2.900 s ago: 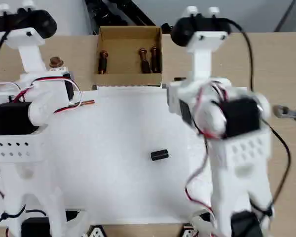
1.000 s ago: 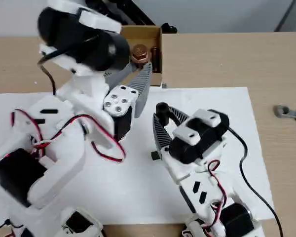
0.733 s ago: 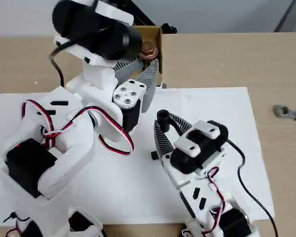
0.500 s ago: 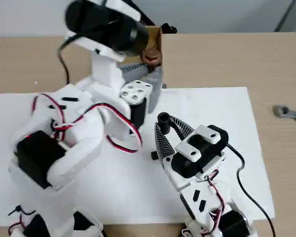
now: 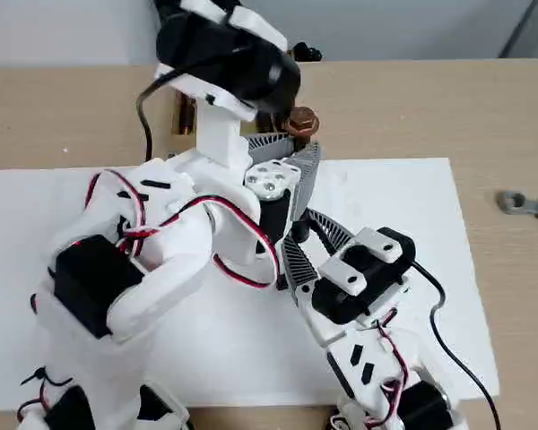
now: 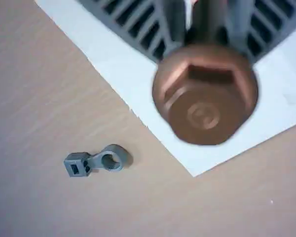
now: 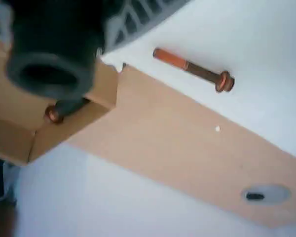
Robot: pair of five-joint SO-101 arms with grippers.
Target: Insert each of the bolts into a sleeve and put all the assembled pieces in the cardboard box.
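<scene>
Your left gripper (image 5: 298, 145) clamps the copper hex-head bolt (image 5: 302, 121), upper centre of the high view. Right gripper (image 5: 299, 235) is closed around the black cylindrical sleeve (image 7: 52, 49).

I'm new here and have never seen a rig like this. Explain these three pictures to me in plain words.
Two small white robot arms sit side by side at a wooden table. One picture looks down from a fixed camera above. The other two come from a camera on each arm's wrist.

The left gripper clamps a copper bolt, seen head-on in its own wrist view. The right gripper holds a black sleeve, close by the left gripper.

On the table lie a white sheet and a cardboard box with assembled pieces inside. A second bolt lies loose on the sheet, and a small grey part lies on the bare wood.
</scene>
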